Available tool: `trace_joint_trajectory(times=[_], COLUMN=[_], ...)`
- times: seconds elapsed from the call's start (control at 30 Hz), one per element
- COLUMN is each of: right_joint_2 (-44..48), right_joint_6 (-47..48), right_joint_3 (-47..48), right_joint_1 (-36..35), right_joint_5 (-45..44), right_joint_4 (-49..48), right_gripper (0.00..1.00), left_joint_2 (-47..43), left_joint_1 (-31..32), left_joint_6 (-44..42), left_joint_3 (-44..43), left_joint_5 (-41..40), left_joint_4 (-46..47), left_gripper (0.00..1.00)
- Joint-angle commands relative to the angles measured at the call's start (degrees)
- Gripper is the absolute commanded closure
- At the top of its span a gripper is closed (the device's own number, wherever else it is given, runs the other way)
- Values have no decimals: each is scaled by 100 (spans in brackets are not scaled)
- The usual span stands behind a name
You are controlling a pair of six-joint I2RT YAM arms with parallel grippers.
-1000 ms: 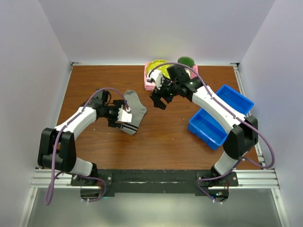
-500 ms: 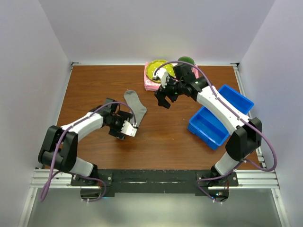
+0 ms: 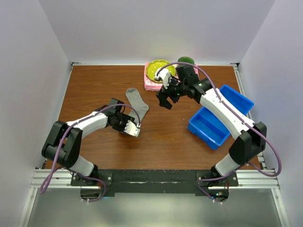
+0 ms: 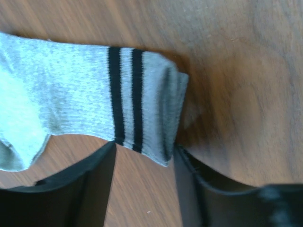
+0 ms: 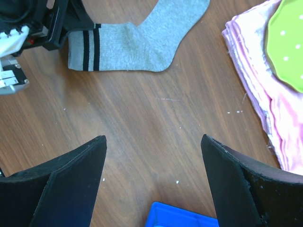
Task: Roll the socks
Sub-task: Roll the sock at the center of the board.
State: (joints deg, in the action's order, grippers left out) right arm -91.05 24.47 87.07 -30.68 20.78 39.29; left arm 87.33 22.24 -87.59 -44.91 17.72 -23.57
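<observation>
The grey striped sock (image 3: 137, 102) lies with its cuff between the spread jaws of the left gripper (image 3: 132, 128) and its length runs toward the far side; the right gripper (image 3: 166, 100), also released, hangs well apart.

Grey knitted striped sock (image 3: 136, 101) lies left of centre on the brown wooden table (image 3: 94, 85). Behind it, at the far edge, a folded pink cloth (image 3: 149, 85) bears a round yellow-green plate (image 3: 155, 70). A blue plastic bin (image 3: 206, 127) sits right.

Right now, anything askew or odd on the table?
Nothing spilled or damaged. The grey knitted striped sock lies flat, unrolled, its cuff edge looking raised at the open left gripper. The blue plastic bin sits skewed on the wooden table.
</observation>
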Motion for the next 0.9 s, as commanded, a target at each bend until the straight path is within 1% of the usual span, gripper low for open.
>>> trace_joint_trajectory(times=[0.0, 0.13, 0.4, 0.5, 0.6, 0.63, 0.67, 0.73, 0.8, 0.87], right_joint_2=[263, 342, 517, 579, 658, 693, 780, 869, 1044, 1246], right_joint_6=[-21, -12, 5, 23, 49, 75, 93, 189, 295, 532], right_joint_3=[38, 100, 82, 38, 12, 3, -5, -23, -49, -84], right_joint_1=[9, 0, 0, 18, 9, 18, 9, 9, 9, 18], right_joint_5=[85, 58, 6, -47, -39, -47, -47, -65, -65, -74], right_joint_4=[-132, -123, -114, -106, -53, -18, 0, 61, 131, 246], right_gripper=[15, 15, 15, 15, 15, 15, 15, 15, 15, 15], left_joint_2=[249, 320, 530, 697, 899, 926, 961, 1040, 1137, 1268], left_joint_1=[70, 140, 386, 448, 527, 562, 571, 597, 597, 606], left_joint_6=[102, 172, 199, 304, 462, 584, 629, 778, 901, 1112], left_joint_3=[-44, -176, -326, -466, -633, -677, -773, -897, -1169, -1564], left_joint_5=[-172, -32, -5, -31, -66, -66, -40, 109, 336, 530], left_joint_4=[-542, -832, -1053, -1176, -1386, -1483, -1553, -1833, -2062, -2519], left_gripper=[51, 53, 66, 74, 89, 98, 100, 100, 100, 100])
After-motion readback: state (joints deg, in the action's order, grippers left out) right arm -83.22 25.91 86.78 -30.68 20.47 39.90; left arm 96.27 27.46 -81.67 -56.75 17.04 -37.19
